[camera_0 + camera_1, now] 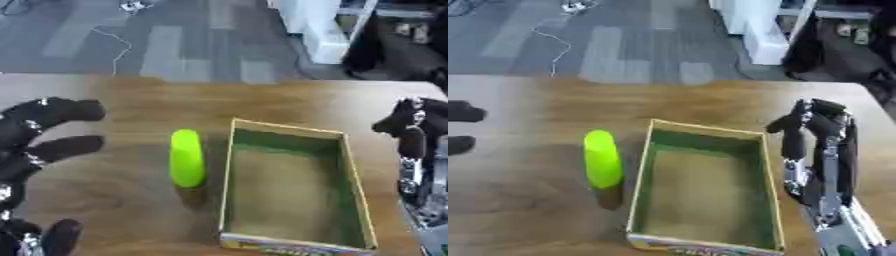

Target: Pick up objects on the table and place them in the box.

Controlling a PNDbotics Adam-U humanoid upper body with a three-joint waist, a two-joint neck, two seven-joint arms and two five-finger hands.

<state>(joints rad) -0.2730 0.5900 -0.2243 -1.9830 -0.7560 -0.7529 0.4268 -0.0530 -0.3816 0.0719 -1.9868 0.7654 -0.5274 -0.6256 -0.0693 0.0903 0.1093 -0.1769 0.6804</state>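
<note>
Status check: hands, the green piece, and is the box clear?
Left hand open, left of the lime-green upright cylinder. Right hand open beside the open cardboard box. Cylinder on the wooden table, untouched. Box empty, nothing blocking.

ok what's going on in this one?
Nothing is held yet. A lime-green cylindrical object stands on the wooden table, just left of the open cardboard box with green inner walls, which looks empty. The robot's left hand hovers open left of the object; the right hand sits right of the box.
</note>
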